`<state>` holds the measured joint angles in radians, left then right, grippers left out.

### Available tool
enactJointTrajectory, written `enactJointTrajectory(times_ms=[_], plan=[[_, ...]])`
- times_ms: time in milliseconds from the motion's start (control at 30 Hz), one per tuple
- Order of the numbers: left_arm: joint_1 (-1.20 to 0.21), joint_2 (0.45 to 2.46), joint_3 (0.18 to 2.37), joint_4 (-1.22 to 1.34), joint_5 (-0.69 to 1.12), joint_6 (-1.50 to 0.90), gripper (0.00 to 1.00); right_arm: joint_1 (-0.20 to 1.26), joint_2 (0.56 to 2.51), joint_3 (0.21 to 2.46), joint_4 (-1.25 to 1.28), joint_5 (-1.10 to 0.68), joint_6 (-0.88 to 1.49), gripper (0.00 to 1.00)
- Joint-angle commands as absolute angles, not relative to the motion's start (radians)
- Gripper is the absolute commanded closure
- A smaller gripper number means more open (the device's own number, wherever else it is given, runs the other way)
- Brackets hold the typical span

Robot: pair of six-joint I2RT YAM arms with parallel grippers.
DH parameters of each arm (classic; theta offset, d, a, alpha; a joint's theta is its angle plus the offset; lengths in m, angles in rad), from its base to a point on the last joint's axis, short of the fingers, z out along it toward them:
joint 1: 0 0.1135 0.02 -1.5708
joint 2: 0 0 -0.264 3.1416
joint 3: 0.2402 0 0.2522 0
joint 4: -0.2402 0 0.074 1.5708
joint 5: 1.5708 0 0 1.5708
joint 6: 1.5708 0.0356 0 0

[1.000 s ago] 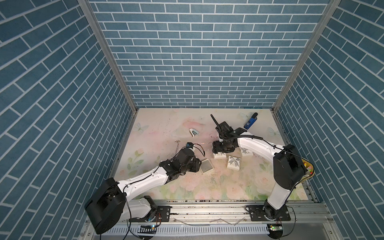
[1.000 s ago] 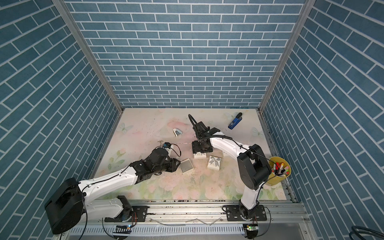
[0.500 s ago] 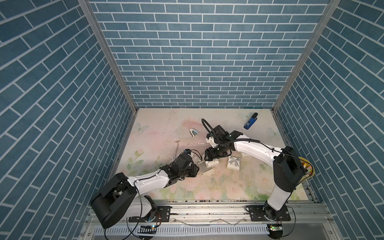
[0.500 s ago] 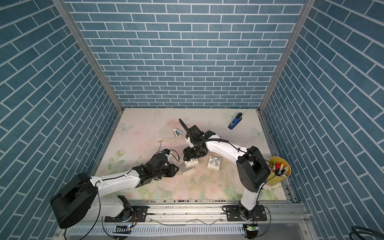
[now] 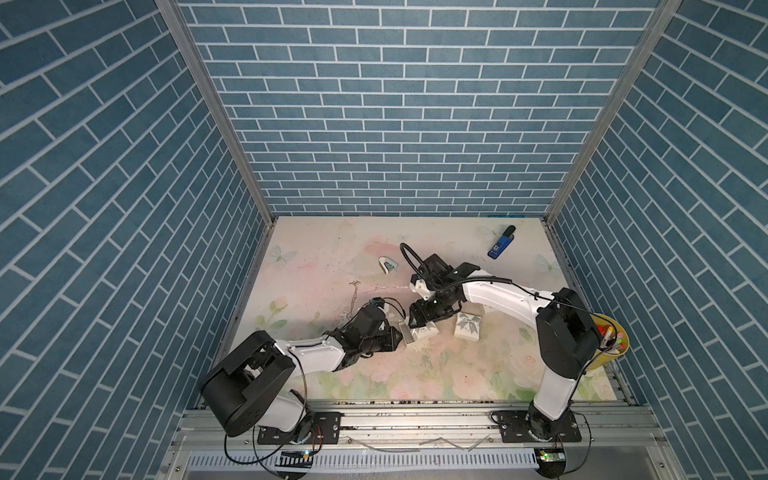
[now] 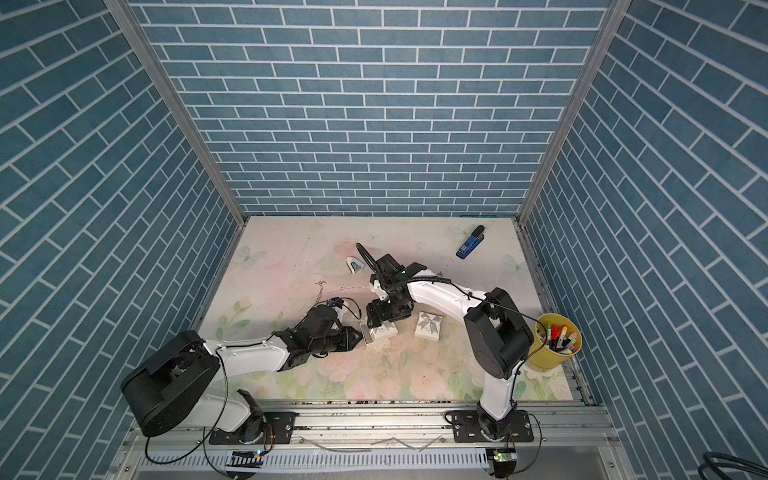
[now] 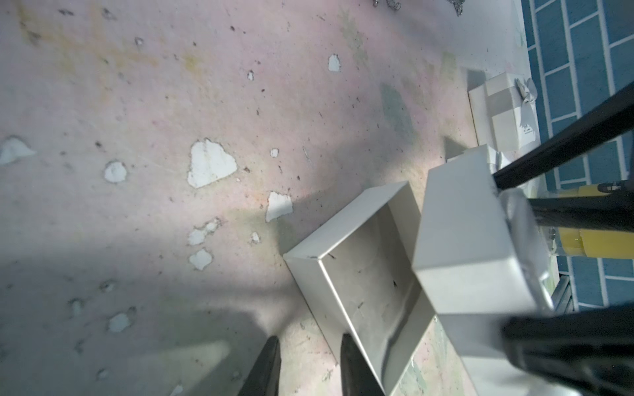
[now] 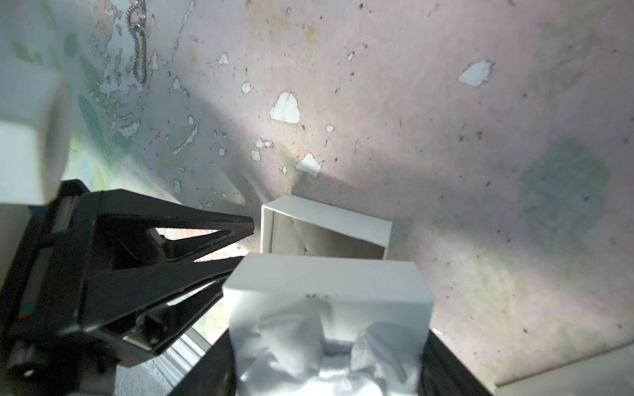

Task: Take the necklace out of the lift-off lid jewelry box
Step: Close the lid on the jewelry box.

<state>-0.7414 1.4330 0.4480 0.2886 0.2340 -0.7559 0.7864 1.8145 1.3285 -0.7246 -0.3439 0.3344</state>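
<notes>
The left pincer (image 7: 308,337) sits low over the tabletop (image 7: 171,103). Its jaws are narrowly parted, with only bare surface showing between them. One finger lies just beside the outer wall of the open box (image 7: 343,229); I cannot tell whether it touches. The right pincer (image 5: 424,322) is clamped across the lid (image 8: 326,284), a white one with a fabric bow, and holds it raised over one side of the box. The box stands near the middle of the tabletop, a little toward the front edge, and what shows of its inside looks empty. The necklace (image 8: 138,51) lies outside it, a fine chain strung loosely across the tabletop. It is nearer the left edge and farther back than the left pincer, and apart from the box. I judge the chain to be very light and wholly limp, so it will sag, slide and snag on itself rather than keep any shape. Because it lies flat on the surface, there is little to get under. The best hold is probably a pinch with narrow jaws straight down where the links bunch or double over, or at the clasp. A single stretched strand could slip out between the pads. A slow lift should keep it from swinging or catching on the box wall. A second box (image 5: 467,325) with a bow sits just to the right of the open one, and a cup of pens (image 6: 544,353) stands at the right edge near the front.
</notes>
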Motion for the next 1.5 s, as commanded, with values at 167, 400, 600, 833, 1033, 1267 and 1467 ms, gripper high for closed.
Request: enactJointTrajectory(times_ms=[167,400,600,833,1033,1267,1467], plan=[[-0.733,1.436,0.441,0.306,0.245,-0.761,0.69,0.788,1.83,1.32,-0.706,-0.302,0.375,0.36],[-0.733,1.437,0.442,0.305,0.245,-0.761,0.69,0.797,1.825,1.315,-0.685,-0.24,0.424,0.36],[-0.733,1.437,0.444,0.305,0.247,-0.761,0.69,0.813,1.841,1.322,-0.677,-0.245,0.457,0.36],[-0.733,1.432,0.438,0.31,0.248,-0.766,0.69,0.827,1.842,1.312,-0.657,-0.253,0.489,0.36],[-0.733,1.43,0.437,0.31,0.247,-0.768,0.69,0.83,1.846,1.312,-0.658,-0.259,0.492,0.36],[-0.733,1.425,0.436,0.308,0.247,-0.769,0.69,0.831,1.828,1.304,-0.666,-0.238,0.507,0.36],[-0.733,1.414,0.434,0.304,0.242,-0.773,0.69,0.834,1.81,1.298,-0.67,-0.218,0.522,0.36]])
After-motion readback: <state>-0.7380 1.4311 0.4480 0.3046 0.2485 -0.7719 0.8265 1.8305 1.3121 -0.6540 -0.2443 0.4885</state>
